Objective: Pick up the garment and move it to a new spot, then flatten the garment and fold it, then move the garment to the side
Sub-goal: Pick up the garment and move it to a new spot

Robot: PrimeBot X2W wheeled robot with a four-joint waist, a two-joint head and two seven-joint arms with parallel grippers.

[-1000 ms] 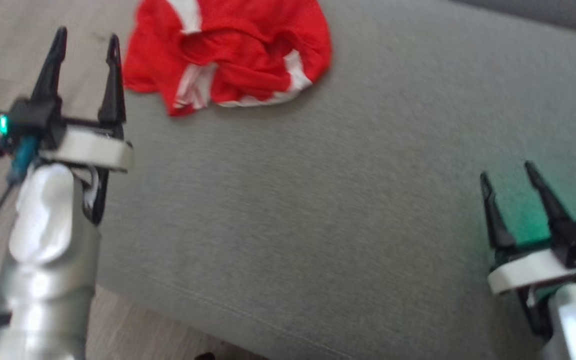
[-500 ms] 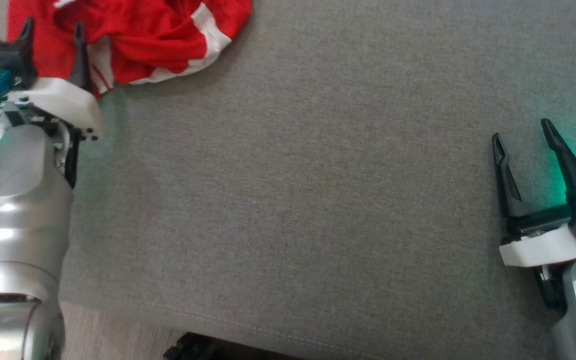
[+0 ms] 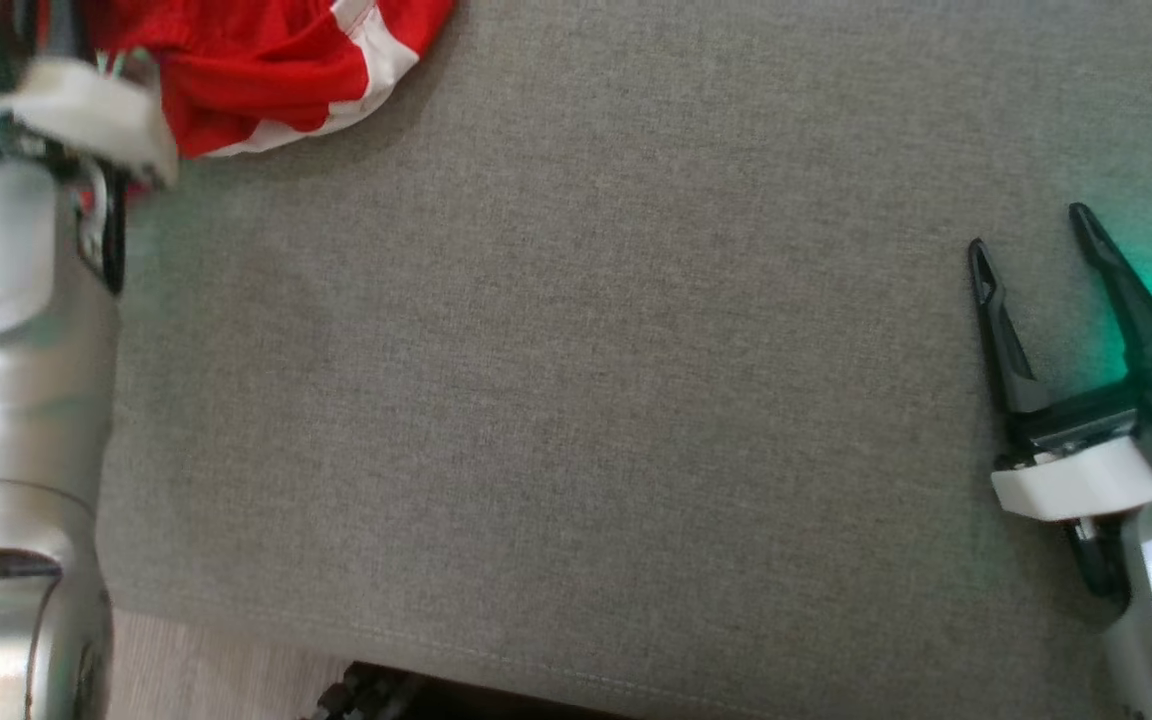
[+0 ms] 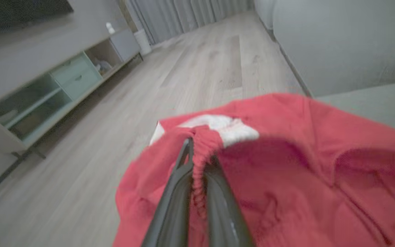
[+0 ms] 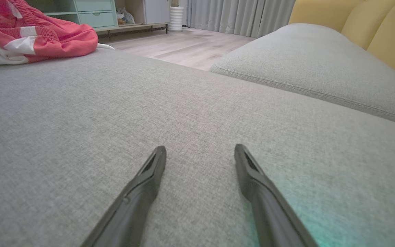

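Soft, even daylight fills every view, shadows faint on the grey cushion. In the head view a green glow tints the fabric at the right edge beside the right gripper, glare streaks the silver forearm at left, and the white mount at upper left smears with motion blur. The left wrist view is soft throughout; the right wrist view is sharp, bowed at its edges.
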